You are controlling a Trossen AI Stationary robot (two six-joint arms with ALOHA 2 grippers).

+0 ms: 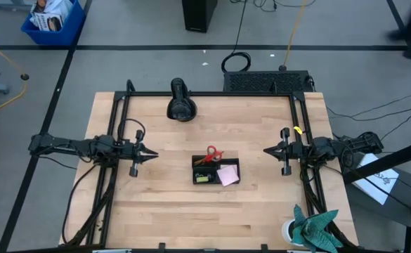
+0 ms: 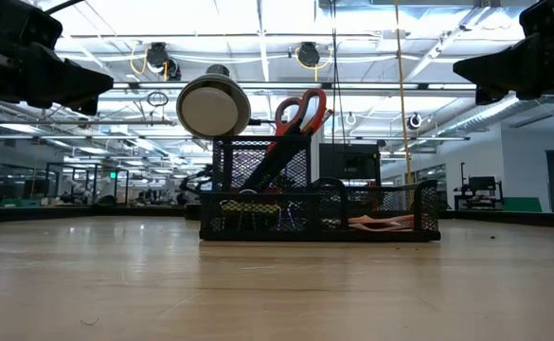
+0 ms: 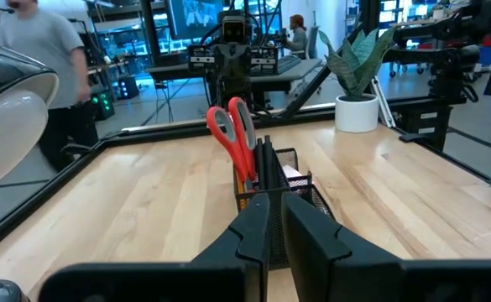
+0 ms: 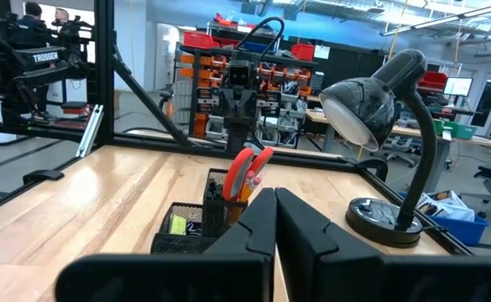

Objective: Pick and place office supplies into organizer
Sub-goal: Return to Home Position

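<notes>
Leaning scissors [image 2: 300,112], handles up.

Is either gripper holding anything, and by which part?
Nothing. The left gripper is slightly open and the right gripper shut, both empty, either side of the organizer.

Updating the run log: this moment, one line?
left hand slightly open, left of organizer | right hand shut, opposite side | scissors, pink pad inside
</notes>
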